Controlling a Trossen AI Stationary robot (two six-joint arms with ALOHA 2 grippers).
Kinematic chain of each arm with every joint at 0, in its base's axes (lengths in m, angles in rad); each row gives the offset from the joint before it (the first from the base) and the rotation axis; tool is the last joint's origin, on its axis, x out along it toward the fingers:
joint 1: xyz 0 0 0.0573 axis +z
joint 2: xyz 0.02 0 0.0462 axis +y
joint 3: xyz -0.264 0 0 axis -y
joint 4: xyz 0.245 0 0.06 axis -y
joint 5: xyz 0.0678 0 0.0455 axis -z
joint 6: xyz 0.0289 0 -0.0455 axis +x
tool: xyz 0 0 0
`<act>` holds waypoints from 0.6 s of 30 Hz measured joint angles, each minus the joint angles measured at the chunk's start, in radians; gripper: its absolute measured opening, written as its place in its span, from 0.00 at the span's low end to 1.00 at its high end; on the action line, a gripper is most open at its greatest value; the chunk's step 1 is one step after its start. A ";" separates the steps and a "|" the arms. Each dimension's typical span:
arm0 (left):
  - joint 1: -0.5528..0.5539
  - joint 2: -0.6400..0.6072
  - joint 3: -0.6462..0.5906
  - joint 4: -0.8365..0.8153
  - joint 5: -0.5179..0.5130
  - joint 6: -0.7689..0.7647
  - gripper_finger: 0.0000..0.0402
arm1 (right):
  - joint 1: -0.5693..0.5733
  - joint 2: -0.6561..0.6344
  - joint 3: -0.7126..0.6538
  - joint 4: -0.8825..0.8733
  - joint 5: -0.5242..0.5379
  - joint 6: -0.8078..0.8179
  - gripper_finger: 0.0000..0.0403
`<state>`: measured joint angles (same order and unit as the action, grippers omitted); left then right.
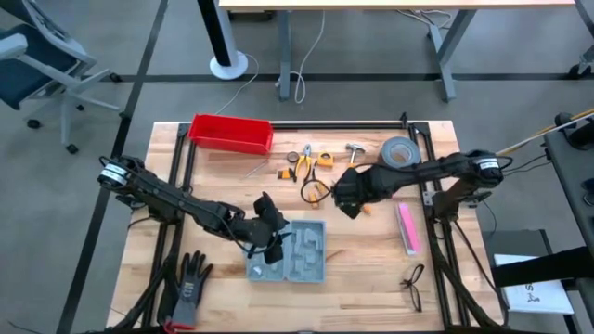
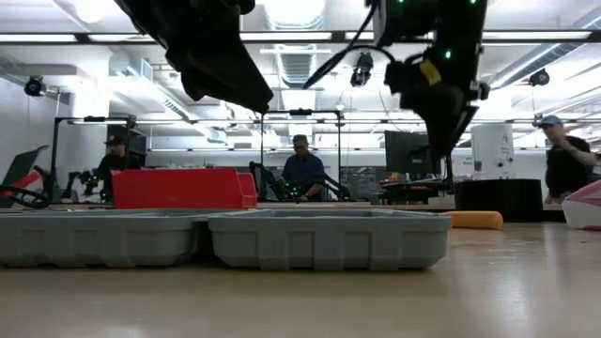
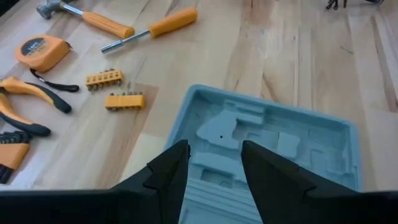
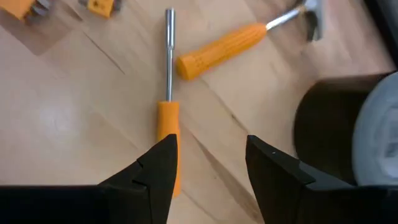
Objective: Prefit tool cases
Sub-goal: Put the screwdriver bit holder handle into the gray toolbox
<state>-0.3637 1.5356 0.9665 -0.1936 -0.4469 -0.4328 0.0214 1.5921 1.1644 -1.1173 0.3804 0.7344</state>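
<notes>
Grey case (image 2: 235, 239) lies open on the counter (image 1: 371, 260), left gripper (image 3: 213, 171) above it, fingers apart and empty; right gripper (image 4: 208, 165) spread over the screwdriver (image 4: 168, 106).

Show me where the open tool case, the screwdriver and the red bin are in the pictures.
tool case (image 1: 299, 252): high view, on its grey moulded interior.
screwdriver (image 4: 168, 118): right wrist view, on the orange handle near the metal shaft.
red bin (image 1: 230, 135): high view, on its long side wall.
</notes>
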 joint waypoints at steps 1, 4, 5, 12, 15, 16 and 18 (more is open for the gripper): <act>-0.001 0.000 0.000 0.001 0.000 0.001 0.39 | -0.012 0.000 -0.012 0.011 -0.019 -0.014 0.42; -0.006 0.000 0.000 0.001 0.000 0.001 0.39 | -0.044 0.000 -0.044 0.052 -0.069 -0.039 0.42; -0.008 0.000 0.000 0.001 0.000 0.001 0.39 | -0.055 0.000 -0.057 0.066 -0.087 -0.044 0.42; -0.023 0.000 0.000 0.018 0.000 0.004 0.39 | -0.116 0.000 -0.150 0.214 -0.259 -0.099 0.42; -0.024 0.000 0.000 0.021 0.000 0.005 0.39 | -0.127 0.000 -0.172 0.258 -0.283 -0.109 0.42; -0.024 0.000 0.000 0.021 0.000 0.005 0.39 | -0.131 0.000 -0.177 0.261 -0.284 -0.116 0.42; -0.024 0.000 0.000 0.021 0.000 0.005 0.39 | -0.137 0.000 -0.184 0.267 -0.284 -0.121 0.42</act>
<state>-0.3878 1.5356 0.9661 -0.1728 -0.4469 -0.4282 -0.1152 1.5921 0.9805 -0.8498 0.0966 0.6132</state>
